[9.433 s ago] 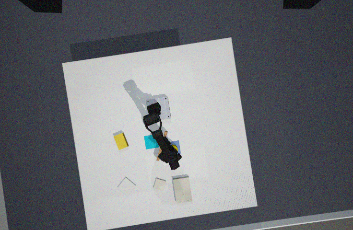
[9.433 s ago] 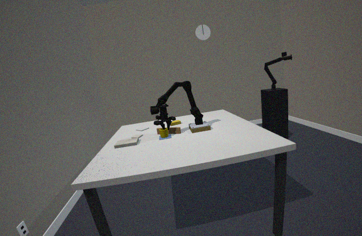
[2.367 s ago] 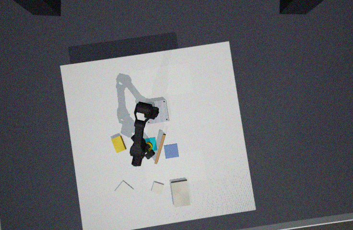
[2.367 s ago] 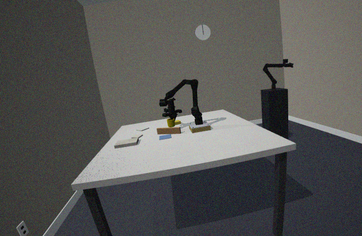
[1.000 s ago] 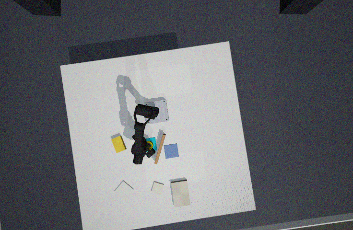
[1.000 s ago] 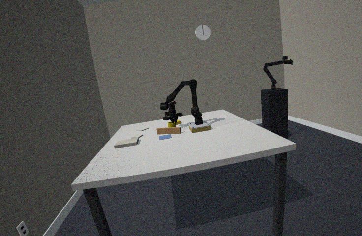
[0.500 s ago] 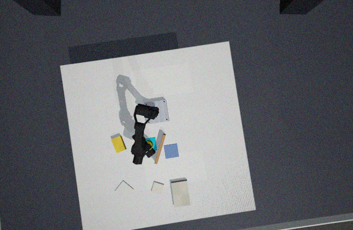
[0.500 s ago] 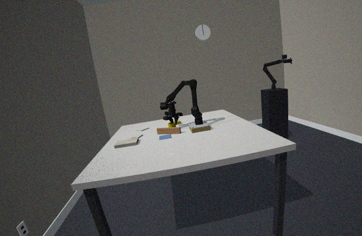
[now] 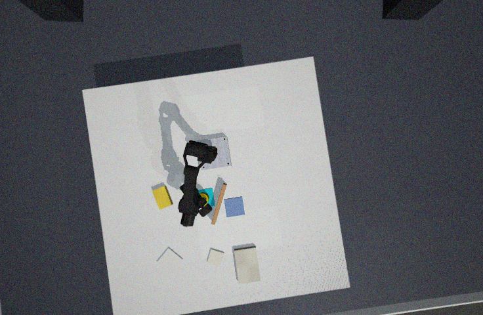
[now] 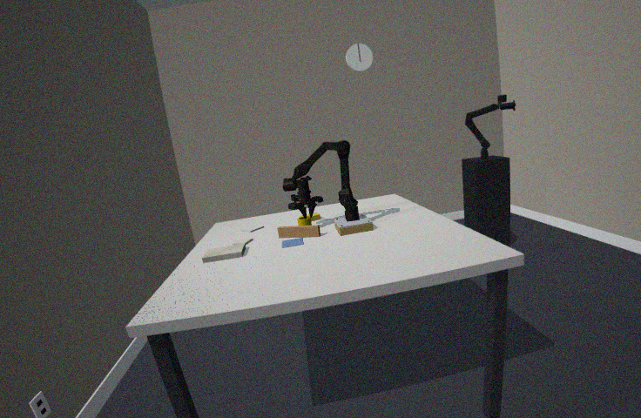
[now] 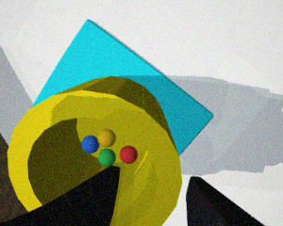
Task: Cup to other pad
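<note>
The yellow cup (image 11: 138, 188) (image 9: 203, 195) (image 10: 304, 220) stands upright on the cyan pad (image 11: 98, 56) (image 9: 209, 192), over one corner of it. Several coloured marbles (image 11: 108, 147) lie in the cup's bottom. My gripper (image 11: 153, 181) (image 9: 200, 204) (image 10: 306, 212) is open just above the cup, one finger over its inside and one outside the rim, with the cup wall between them and a gap to the outer finger. The blue pad (image 9: 234, 206) (image 10: 292, 242) lies bare on the other side of a wooden bar. The cyan pad is hidden in the exterior view.
A wooden bar (image 9: 219, 204) (image 10: 298, 231) stands on edge between the two pads. A yellow block (image 9: 162, 197) lies on the other side of the arm. A beige box (image 9: 246, 264) (image 10: 224, 252), a small tile (image 9: 214, 256) and a thin angle piece (image 9: 169, 252) lie farther off.
</note>
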